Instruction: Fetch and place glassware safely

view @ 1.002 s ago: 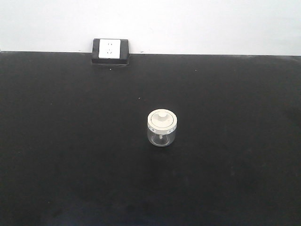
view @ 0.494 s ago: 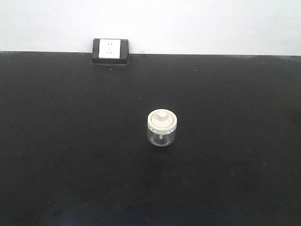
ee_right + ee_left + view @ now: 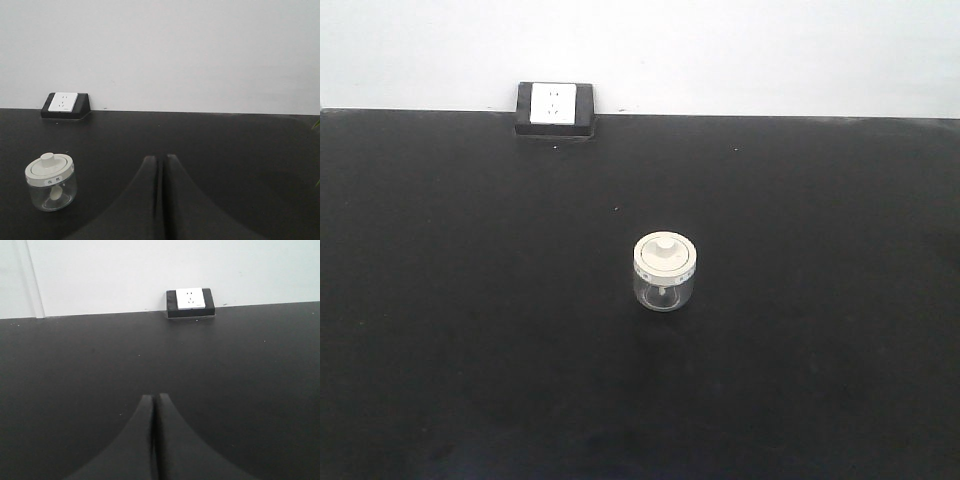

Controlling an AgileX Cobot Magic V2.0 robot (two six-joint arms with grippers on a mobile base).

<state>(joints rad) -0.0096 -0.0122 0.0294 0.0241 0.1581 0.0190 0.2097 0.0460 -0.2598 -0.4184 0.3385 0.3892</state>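
The glassware, a squat clear jar [image 3: 665,271] with a cream-white knobbed lid, stands upright near the middle of the black table [image 3: 470,300]. In the right wrist view the jar [image 3: 50,181] sits low on the left, with a small label on its lid rim. My right gripper [image 3: 160,158] is shut and empty, well to the right of the jar and apart from it. My left gripper [image 3: 153,397] is also shut with nothing in it, and the jar does not show in its view. Neither gripper appears in the front view.
A white wall socket in a black housing [image 3: 555,109] sits at the table's far edge against the pale wall; the socket also shows in the left wrist view [image 3: 190,301] and the right wrist view [image 3: 65,104]. A green leaf tip [image 3: 315,124] shows at the right edge.
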